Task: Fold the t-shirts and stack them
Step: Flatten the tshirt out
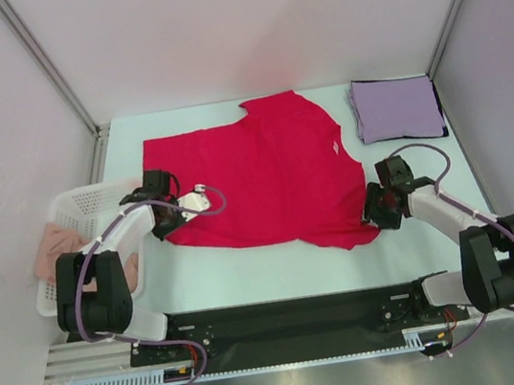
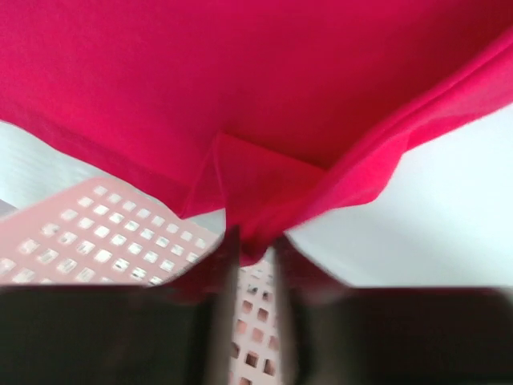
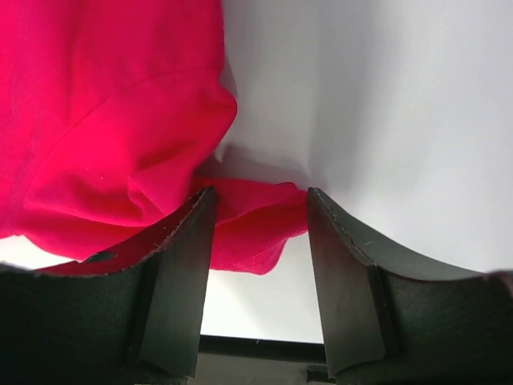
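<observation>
The left tool point(image 2: 255, 241), nearly closed, pinches a fold of the red t-shirt point(image 1: 263, 167) at its 9 o'clock edge. The right tool point(image 3: 260, 200), half open, straddles its 4 o'clock corner. On the counter point(image 1: 250, 276), the lavender t-shirt point(image 1: 397, 108) lies folded at 2 o'clock.

You see pale table point(image 1: 250, 273) spanning workspace. White mesh basket point(image 1: 73, 203) sits at its left edge. Pink cloth point(image 1: 53, 250) bunched in basket, draped over its left rim. Your left wrist view shows basket's square holes, blurred. Plain white walls point(image 1: 241, 20) enclose back and sides. Metal posts point(image 1: 47, 67) stand at rear corners. Slotted metal rail point(image 1: 292, 360) runs along near edge.
</observation>
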Robot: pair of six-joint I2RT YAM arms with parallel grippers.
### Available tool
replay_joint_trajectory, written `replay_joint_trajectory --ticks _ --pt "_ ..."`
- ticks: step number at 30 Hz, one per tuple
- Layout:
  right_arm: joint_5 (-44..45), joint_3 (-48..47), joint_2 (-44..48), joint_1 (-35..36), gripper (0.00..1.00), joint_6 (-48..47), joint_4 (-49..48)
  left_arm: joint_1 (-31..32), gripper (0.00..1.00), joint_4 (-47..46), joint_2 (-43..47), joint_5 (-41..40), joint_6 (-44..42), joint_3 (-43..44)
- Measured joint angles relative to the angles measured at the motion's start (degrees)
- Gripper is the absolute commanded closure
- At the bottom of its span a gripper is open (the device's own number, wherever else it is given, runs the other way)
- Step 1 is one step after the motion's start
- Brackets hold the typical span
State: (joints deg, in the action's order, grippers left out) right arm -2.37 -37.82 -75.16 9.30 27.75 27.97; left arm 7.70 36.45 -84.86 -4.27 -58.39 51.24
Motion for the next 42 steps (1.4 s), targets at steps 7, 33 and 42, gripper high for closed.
replay_joint_trajectory --ticks 7,33,42 --pt "0.31 -0.02 7.43 -0.04 0.43 1.2 4.81 0.0 1.0 0.07 0.85 0.46 -0.57 -0.76" --pt "0.46 4.94 11.41 -2.29 1.0 7.23 3.74 -0.5 1.0 4.79 11.15 0.61 4.24 -1.86" --pt "5.6 -11.23 35.17 -2.78 1.0 10.25 16.15 -0.7 1.0 13.51 18.27 0.92 5.86 1.73"
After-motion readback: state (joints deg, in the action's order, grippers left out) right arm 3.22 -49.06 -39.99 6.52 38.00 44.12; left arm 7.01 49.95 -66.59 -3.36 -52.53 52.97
